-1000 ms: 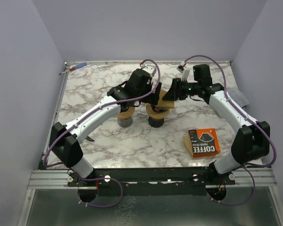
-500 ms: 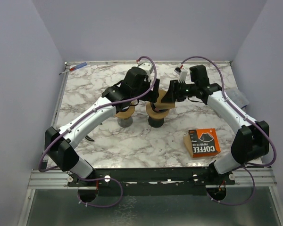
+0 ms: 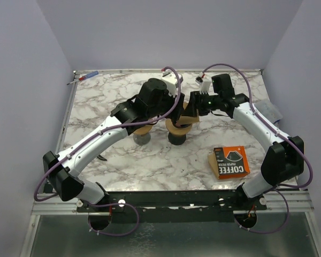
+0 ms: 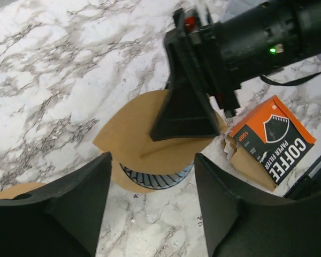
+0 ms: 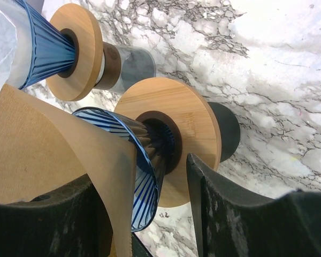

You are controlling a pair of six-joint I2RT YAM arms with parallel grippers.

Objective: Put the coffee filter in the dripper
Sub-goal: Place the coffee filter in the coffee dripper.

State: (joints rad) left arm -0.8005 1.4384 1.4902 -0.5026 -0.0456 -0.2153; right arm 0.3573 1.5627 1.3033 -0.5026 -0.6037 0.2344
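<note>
Filter (image 4: pixel 150 136) around one finger of part-open right gripper (image 4: pixel 184 115) over dripper (image 5: pixel 144 160); left gripper (image 4: pixel 150 209) open, empty, above.

Lab test cell: plain lavender walls (image 3: pixel 27 64), aluminium rail frame (image 3: pixel 171 202), marble-pattern tabletop (image 3: pixel 112 96).

From above, both arms cover most of the dripper (image 3: pixel 177 127) and its brown coffee filter (image 3: pixel 188 113). The small item (image 3: pixel 84 78) at the table's far left corner is too small to identify. The right wrist view cuts off the second dripper (image 5: pixel 37 45).
</note>
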